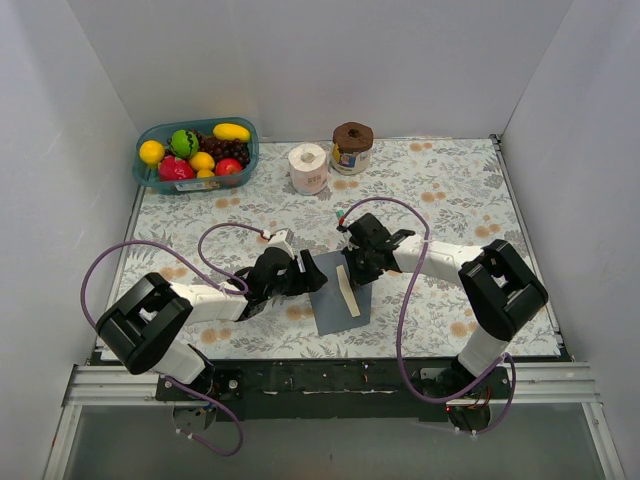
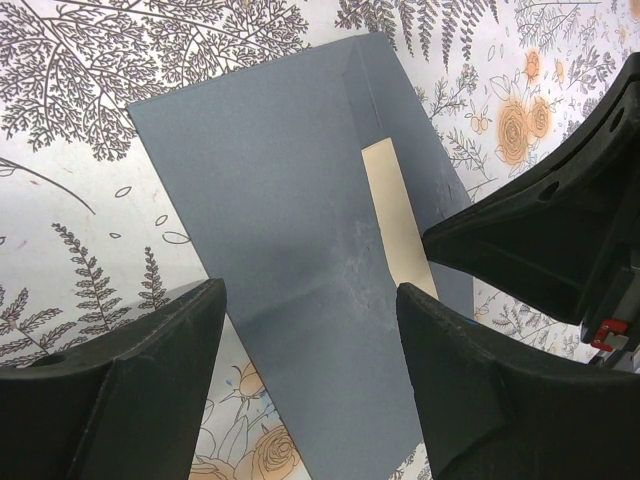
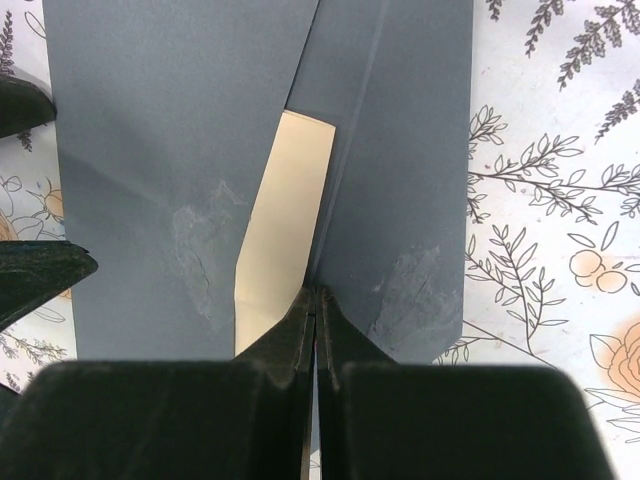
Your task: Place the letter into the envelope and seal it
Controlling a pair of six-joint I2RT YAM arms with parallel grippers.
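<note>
Flat on floral table, centre-near, between both arms: dark grey envelope. Partly inside, strip showing beside flap: cream letter. Wide open over envelope's left edge, gripping nothing: left gripper. Fully closed, tips at flap edge against letter, pinch of paper unclear: right gripper.

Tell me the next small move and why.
Probably press the flap across with the shut right gripper, toward the left gripper: a cream strip of the letter shows between flap and envelope body, so the envelope is not yet closed.
</note>
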